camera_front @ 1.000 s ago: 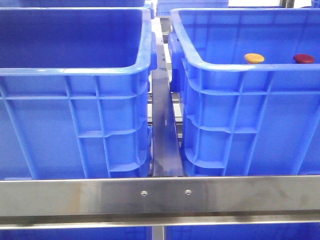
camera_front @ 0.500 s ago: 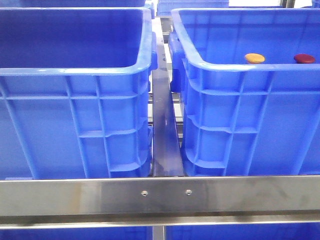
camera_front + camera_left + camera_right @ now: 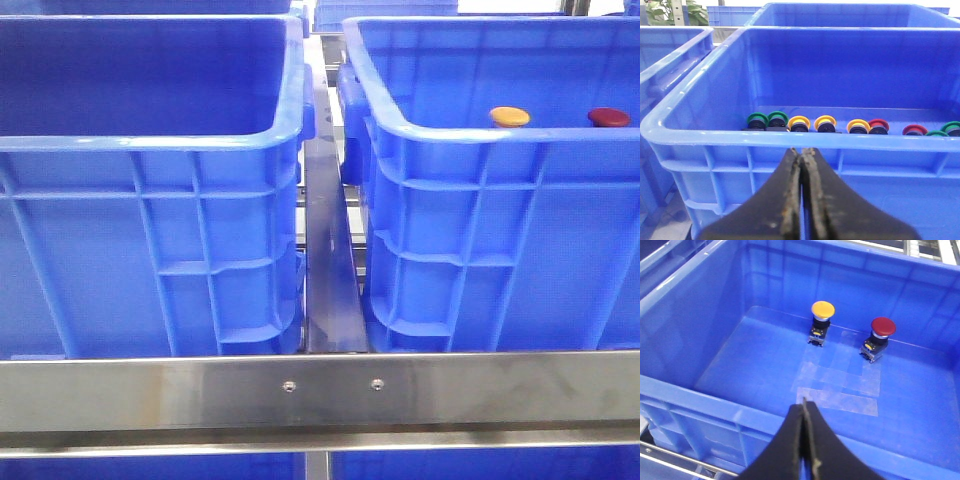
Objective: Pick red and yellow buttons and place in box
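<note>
Above the blue box (image 3: 715, 355), our right pincer (image 3: 805, 440) hangs clenched and empty, needing to open over the yellow button (image 3: 822, 310).

Only the fingers of each arm show. The left gripper (image 3: 801, 155) has two broad black fingers (image 3: 777, 200) tapering to a narrow tip, their inner edges worn and rust-brown along the seam. The right gripper (image 3: 804, 402) has the same black tapered shape, smoother, with a faint pale line between its fingers (image 3: 790, 450).

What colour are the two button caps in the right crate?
One yellow-orange, one dark red; clearest in the right wrist view.
</note>
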Robot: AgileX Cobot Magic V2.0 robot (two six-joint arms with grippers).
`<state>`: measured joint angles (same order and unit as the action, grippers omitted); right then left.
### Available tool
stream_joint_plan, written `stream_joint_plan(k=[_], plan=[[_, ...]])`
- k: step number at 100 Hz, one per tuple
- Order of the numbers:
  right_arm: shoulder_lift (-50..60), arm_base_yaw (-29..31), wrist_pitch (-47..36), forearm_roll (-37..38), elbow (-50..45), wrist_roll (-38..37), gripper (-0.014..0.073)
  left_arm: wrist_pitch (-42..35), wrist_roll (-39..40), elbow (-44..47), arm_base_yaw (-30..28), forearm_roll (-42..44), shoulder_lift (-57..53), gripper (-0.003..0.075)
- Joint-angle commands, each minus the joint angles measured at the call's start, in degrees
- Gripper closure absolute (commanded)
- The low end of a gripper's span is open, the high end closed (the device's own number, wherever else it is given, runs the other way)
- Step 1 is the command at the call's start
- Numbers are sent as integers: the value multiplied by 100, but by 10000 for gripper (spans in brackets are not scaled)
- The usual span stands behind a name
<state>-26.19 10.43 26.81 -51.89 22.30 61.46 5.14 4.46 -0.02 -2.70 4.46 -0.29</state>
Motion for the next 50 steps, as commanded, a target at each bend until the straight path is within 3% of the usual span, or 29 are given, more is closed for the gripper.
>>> stream_joint_plan(k=[1, 50], plan=[[-29, 13, -221, -156, 168, 21, 653, -482, -9, 309, -18, -49, -181, 740], [-29, -153, -217, -121, 168, 21, 653, -482, -9, 309, -18, -49, -181, 740]])
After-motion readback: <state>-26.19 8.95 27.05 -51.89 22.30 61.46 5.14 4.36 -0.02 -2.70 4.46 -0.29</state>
